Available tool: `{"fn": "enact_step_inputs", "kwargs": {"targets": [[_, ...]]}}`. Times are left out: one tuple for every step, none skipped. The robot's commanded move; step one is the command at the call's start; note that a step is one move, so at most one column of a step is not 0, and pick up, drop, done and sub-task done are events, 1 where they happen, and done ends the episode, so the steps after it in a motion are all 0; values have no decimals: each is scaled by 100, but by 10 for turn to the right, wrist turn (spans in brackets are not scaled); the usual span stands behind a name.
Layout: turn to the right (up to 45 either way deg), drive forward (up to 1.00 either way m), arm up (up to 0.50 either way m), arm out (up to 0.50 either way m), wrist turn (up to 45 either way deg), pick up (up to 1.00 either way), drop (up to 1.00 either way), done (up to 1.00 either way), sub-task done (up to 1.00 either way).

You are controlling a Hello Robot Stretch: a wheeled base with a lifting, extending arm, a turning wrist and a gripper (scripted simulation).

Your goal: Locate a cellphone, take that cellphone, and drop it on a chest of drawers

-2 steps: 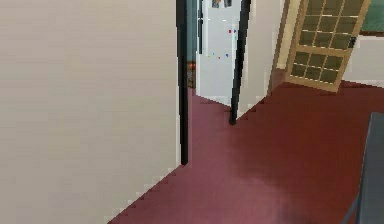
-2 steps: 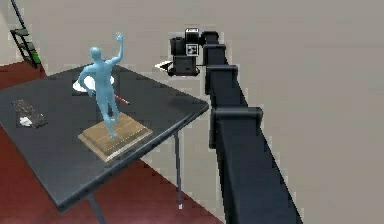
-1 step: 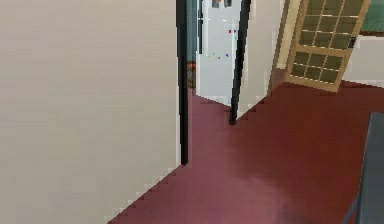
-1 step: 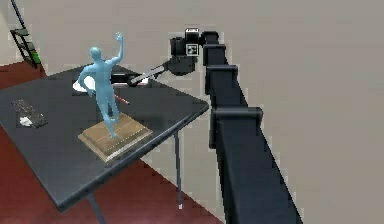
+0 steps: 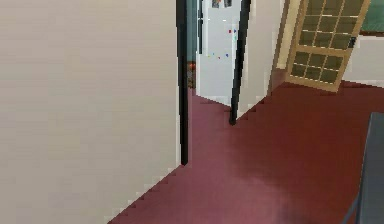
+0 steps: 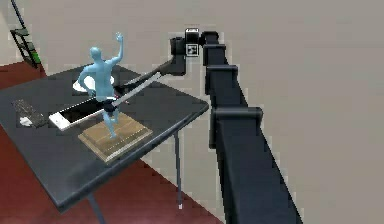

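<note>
- At the far end of the arm [image 6: 235, 120], the pincer [image 6: 112, 101] reaches over the dark worktop [image 6: 165, 110], its thin fingers pointing down past the blue statue [image 6: 100, 72].
- Just below and beside the pincer's tip lies a flat white slab with rounded ends, which I take for the cellphone [image 6: 73, 117]. It rests on the worktop, close against the statue's wooden base [image 6: 118, 138].
- Whether the pincer grips anything I cannot tell: statue and slab crowd the worktop right at its fingers, and I cannot say whether it touches either.
- Beyond the pincer's tip, toward the worktop's corner, sit two small bits [image 6: 24, 112] that I cannot identify.
- My reading is that the locating is done and the take is in hand but not finished, since the cellphone lies flat on the surface.
- The next move, as I judge it, is to settle the fingers on the slab without knocking the statue and lift it clear. After that I would pull the arm in and drive off over the red floor [image 5: 260, 160] to look for a chest of drawers.
</note>
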Motion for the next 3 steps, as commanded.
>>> {"fn": "enact_step_inputs", "kwargs": {"targets": [[0, 0, 0, 0, -390, 0, 0, 0, 0], [0, 0, 0, -44, 0, 0, 0, 0, 0], [-450, 0, 0, 0, 0, 0, 0, 0, 0]]}}
